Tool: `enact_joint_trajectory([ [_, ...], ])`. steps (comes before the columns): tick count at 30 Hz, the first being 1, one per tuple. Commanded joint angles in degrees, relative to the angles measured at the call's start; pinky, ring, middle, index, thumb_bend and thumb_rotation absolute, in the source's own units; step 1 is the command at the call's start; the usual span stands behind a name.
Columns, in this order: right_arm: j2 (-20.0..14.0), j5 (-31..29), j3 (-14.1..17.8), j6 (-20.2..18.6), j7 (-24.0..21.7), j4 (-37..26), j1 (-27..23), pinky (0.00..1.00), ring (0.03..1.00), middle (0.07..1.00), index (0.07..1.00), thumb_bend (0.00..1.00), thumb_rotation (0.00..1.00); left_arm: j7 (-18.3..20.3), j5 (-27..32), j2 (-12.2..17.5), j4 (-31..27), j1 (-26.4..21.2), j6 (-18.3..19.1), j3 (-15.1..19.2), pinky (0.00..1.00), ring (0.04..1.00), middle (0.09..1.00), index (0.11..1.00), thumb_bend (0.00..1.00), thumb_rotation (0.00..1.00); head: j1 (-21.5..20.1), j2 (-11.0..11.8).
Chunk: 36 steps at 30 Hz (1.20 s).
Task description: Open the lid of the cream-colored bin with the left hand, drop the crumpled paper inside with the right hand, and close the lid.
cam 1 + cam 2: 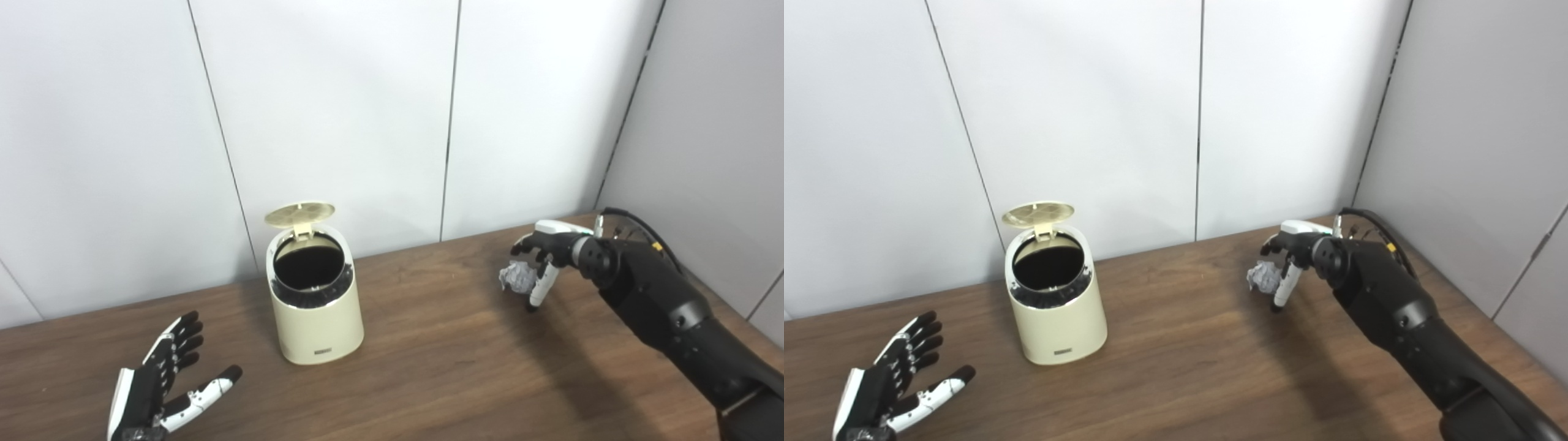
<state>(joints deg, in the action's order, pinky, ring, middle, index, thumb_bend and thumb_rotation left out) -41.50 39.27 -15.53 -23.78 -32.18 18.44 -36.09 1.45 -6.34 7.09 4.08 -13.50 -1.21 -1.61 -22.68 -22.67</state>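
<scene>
Left eye view shows the small cream-colored cylindrical bin (315, 306) standing upright on the dark wood-grain tabletop (429, 380), its round flip lid (299, 214) already tipped up and back on its hinge, so the dark opening is exposed. The left hand (160, 383) lies low near the front-left edge, well apart from the bin, palm up with its fingers spread and holding nothing.

Far to the right, near the back edge, the right hand (539, 260) reaches over the crumpled ball of white paper (516, 277). Its fingers are beside the ball, with the thumb on the near side, and whether it is pinching the paper cannot be told from either view. The ball is resting on the wood.

By my judgement the lid-opening step is done and the pick-up of the paper is in hand. The next move calls for a firm hold on the light, springy ball, then a carry leftward and upward until the hand is above the bin's opening, clear of the raised lid, before the fingers let go. Closing the lid remains.
</scene>
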Motion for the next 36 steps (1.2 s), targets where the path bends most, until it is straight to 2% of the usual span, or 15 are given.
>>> enact_joint_trajectory([
  [1,-0.7,0.3,0.5,0.2,2.0,-0.5,-2.5,0.78,0.880,0.917,0.878,0.81,0.11,0.2,-0.2,0.5,-2.3,-1.8,-1.0,0.1,0.83,0.850,0.871,0.917,0.71,0.13,0.0,-0.1],
  [3,-0.5,0.3,0.4,0.3,2.3,-0.5,-2.2,0.79,0.892,0.923,0.864,0.80,0.08,0.2,-0.2,0.4,-2.5,-1.7,-0.7,0.0,0.83,0.851,0.871,0.918,0.71,0.12,0.1,-0.1],
  [7,-0.3,0.6,-0.2,0.6,2.9,-0.2,-1.8,0.80,0.904,0.917,0.848,0.80,0.10,0.2,-0.2,0.3,-2.7,-1.7,-0.3,0.0,0.82,0.851,0.872,0.918,0.70,0.11,0.2,-0.3],
  [12,0.0,-0.5,-0.2,1.8,4.3,0.5,-1.4,0.68,0.797,0.856,0.834,0.79,0.09,0.1,-0.4,0.2,-2.7,-1.6,-0.3,-0.1,0.82,0.847,0.875,0.920,0.69,0.10,0.3,-0.4],
  [16,0.2,-1.7,0.2,2.6,4.9,0.9,-1.0,0.67,0.766,0.838,0.835,0.78,0.08,-0.1,-0.9,0.2,-2.7,-1.7,-0.1,-0.3,0.81,0.842,0.874,0.918,0.69,0.11,0.5,-0.8],
  [24,-0.5,-1.3,-0.8,2.3,3.7,-0.4,-1.3,0.67,0.749,0.811,0.829,0.76,0.10,-0.1,-0.7,0.0,-2.0,-1.7,-0.7,-0.5,0.80,0.846,0.875,0.918,0.70,0.12,1.0,-1.2],
  [27,-0.7,-1.2,-0.9,2.9,4.1,0.0,-1.5,0.66,0.714,0.753,0.765,0.74,0.08,-0.3,-1.0,0.0,-2.2,-1.7,-0.5,-0.6,0.79,0.838,0.867,0.915,0.70,0.13,1.1,-1.4],
  [28,-0.7,-1.1,-1.0,3.2,4.3,0.3,-1.6,0.62,0.667,0.707,0.700,0.73,0.05,-0.3,-1.1,0.0,-2.1,-1.7,-0.5,-0.6,0.79,0.836,0.868,0.916,0.70,0.13,1.1,-1.4],
  [30,-0.6,-1.2,-1.0,3.2,4.6,0.7,-1.7,0.59,0.629,0.675,0.662,0.72,0.04,-0.3,-1.2,0.0,-2.0,-1.7,-0.5,-0.6,0.80,0.834,0.868,0.916,0.70,0.13,1.1,-1.4],
  [31,-0.4,-1.4,-0.8,2.9,4.5,0.7,-1.7,0.49,0.541,0.564,0.594,0.62,0.02,-0.3,-1.2,0.0,-2.1,-1.7,-0.4,-0.6,0.80,0.835,0.868,0.916,0.70,0.14,1.3,-1.7],
  [32,-0.3,-1.5,-0.7,2.6,4.5,0.7,-1.7,0.43,0.488,0.506,0.559,0.57,0.01,-0.3,-1.2,0.1,-2.2,-1.7,-0.3,-0.6,0.80,0.834,0.868,0.917,0.70,0.14,1.4,-1.7],
  [34,-0.4,-1.7,-0.6,2.5,4.4,0.4,-1.5,0.37,0.432,0.451,0.534,0.53,0.00,-0.2,-1.2,0.1,-2.4,-1.6,-0.3,-0.7,0.79,0.832,0.868,0.916,0.69,0.14,1.4,-1.8],
  [36,-0.5,-1.4,-0.9,2.1,4.0,-0.4,-1.4,0.35,0.410,0.435,0.531,0.53,0.00,0.0,-0.9,0.0,-2.6,-1.5,-0.1,-0.6,0.78,0.829,0.866,0.914,0.69,0.13,1.5,-1.9],
])
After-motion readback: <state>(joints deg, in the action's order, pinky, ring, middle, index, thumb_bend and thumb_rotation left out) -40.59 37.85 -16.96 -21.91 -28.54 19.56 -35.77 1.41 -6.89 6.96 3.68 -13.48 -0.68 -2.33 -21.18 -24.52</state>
